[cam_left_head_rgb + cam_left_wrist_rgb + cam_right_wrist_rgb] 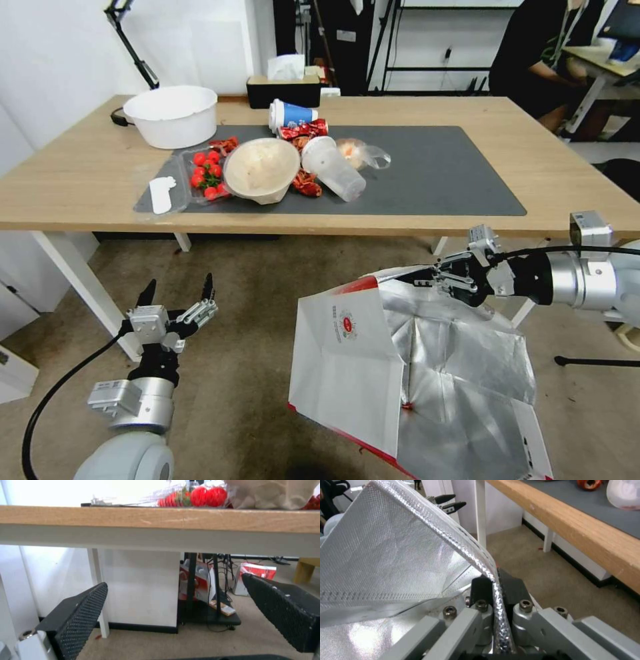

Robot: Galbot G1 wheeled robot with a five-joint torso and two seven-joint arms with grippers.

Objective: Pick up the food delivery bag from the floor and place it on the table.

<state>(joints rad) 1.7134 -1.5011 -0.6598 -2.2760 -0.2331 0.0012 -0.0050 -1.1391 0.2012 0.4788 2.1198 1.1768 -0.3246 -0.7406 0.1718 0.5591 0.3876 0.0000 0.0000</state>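
- The right tool point(433, 275) is pinching the top edge of the food delivery bag point(413, 373), with its pads pressed tight on the shiny foil rim point(493, 580).
- The bag hangs open below that tool, up off the floor point(253, 333) and just in front of the surface point(87, 173), lower than its top.
- The left tool point(177, 293) waits low by the white leg point(70, 280), fingers point(75, 620) spread, holding nothing.
- So the pick-up looks done. Lifting the bag higher and setting it on the surface is left. Bowls, cups and tomatoes point(205, 175) crowd the left half of the dark mat point(453, 173).
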